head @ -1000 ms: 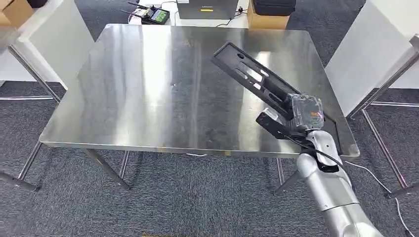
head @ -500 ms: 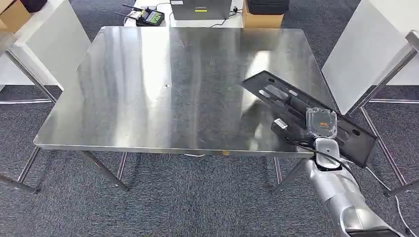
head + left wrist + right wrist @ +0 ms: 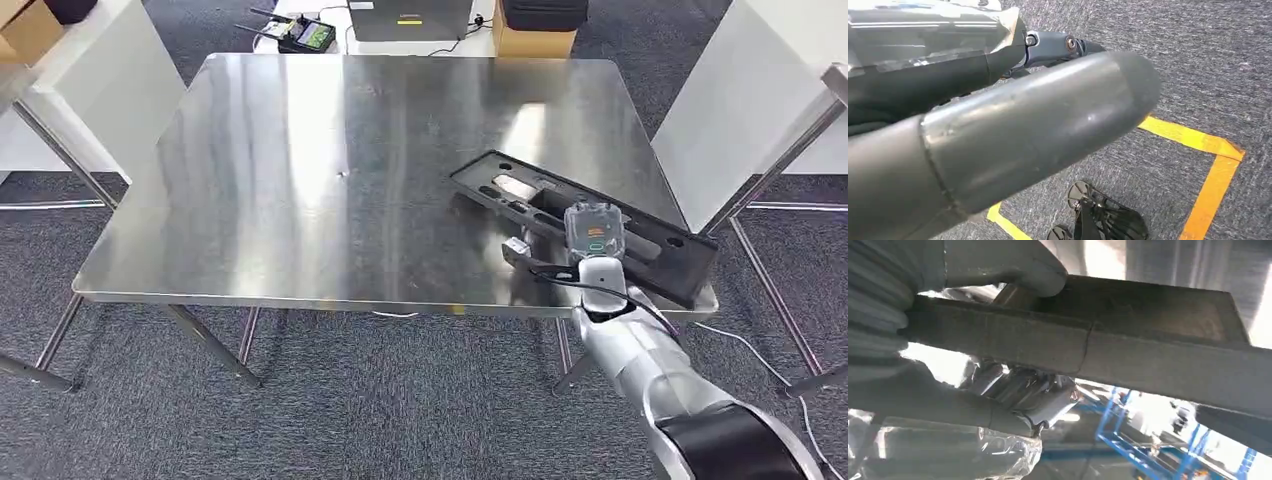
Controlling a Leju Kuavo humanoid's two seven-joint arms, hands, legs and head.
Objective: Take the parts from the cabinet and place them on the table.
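Note:
A long black plastic part [image 3: 503,186] with cut-outs lies slanted over the steel table's [image 3: 300,150] near right corner. Its outer end reaches past the table's right edge. My right hand [image 3: 594,232] grips it near the middle, close to the front edge. Whether the part touches the tabletop I cannot tell. In the right wrist view the thumb [image 3: 998,262] presses one side of the black part [image 3: 1158,340] and the fingers wrap under it. My left hand [image 3: 998,130] hangs beside my body above the carpet, thumb straight, holding nothing.
White panels stand at the table's left [image 3: 100,90] and right [image 3: 740,90]. Behind the far edge are a cardboard box [image 3: 525,40], a grey case [image 3: 410,18] and a handheld controller [image 3: 305,35]. Yellow tape [image 3: 1208,150] marks the carpet near my left hand.
My right hand has swung the black part from pointing up toward the table's middle to lying lower and flatter across the near right corner. The view shifted slightly.

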